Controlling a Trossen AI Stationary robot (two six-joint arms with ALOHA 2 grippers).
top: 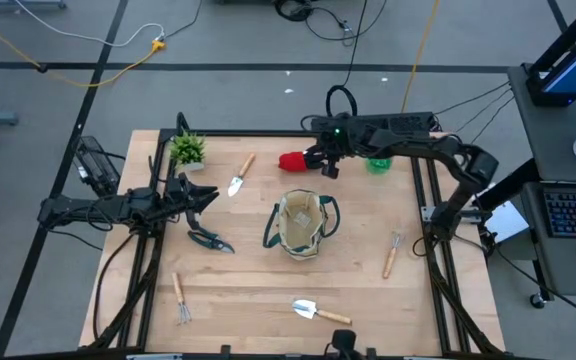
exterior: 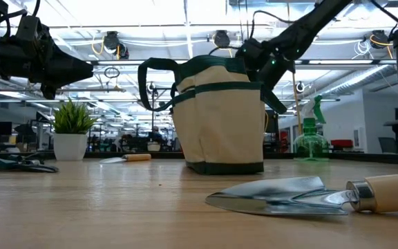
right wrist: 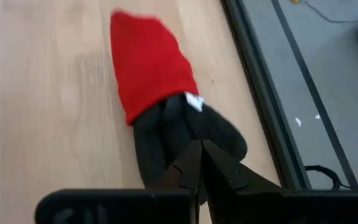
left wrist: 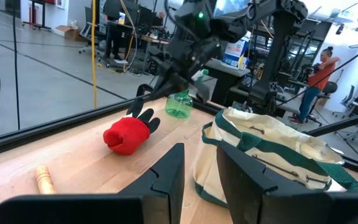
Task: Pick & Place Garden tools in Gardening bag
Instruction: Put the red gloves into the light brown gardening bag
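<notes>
— High view first: where's the right claw [top: 320, 160]?

— At the far edge of the surface [top: 258, 290], above the dark finger end of the red-black glove [top: 293, 160]. Its wrist view shows the tips closed together above that dark fabric, the glove lying flat on the wood.

— And the bag [top: 301, 224]?

— Upright in the middle, well apart from the glove. The green spray bottle [top: 378, 163] stands partly under the right arm.

— Left claw [top: 208, 197]?

— Raised near the potted plant [top: 187, 151], fingers parted and holding nothing. The shears [top: 209, 240] lie just in front of it.
</notes>
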